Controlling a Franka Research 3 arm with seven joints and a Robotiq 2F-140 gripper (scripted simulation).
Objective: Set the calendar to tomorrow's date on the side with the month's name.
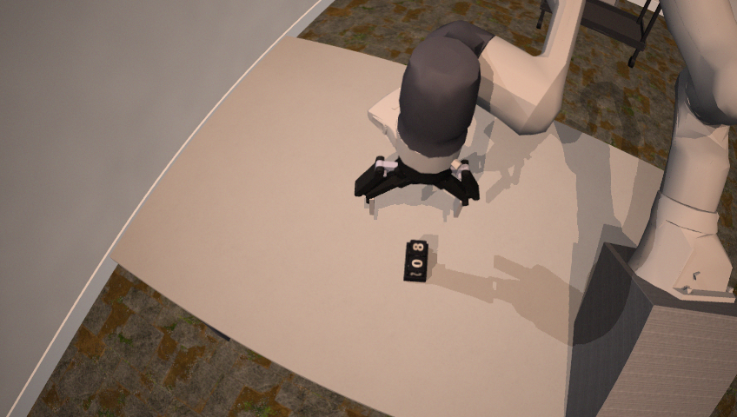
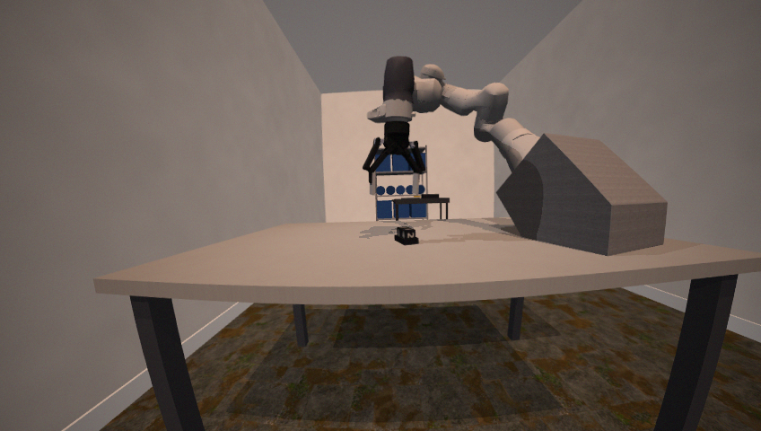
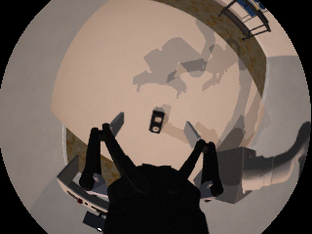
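The gripper [image 2: 394, 179] hangs high over the table [image 2: 320, 267], pointing straight down with its fingers spread wide and nothing between them. Well below it, slightly to its right, a small black calendar [image 2: 406, 234] sits on the tabletop; its pale markings are probably digits, though too small to read. Behind the gripper stands a blue shelf rack [image 2: 425, 176].

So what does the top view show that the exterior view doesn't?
Only the top view shows the digits 8 and 0 on the upper faces of the cubes. Only the exterior view shows the table legs and a blue shelf at the back. Both show the calendar on the table and the gripper, jaws wide open and holding nothing, well above it.
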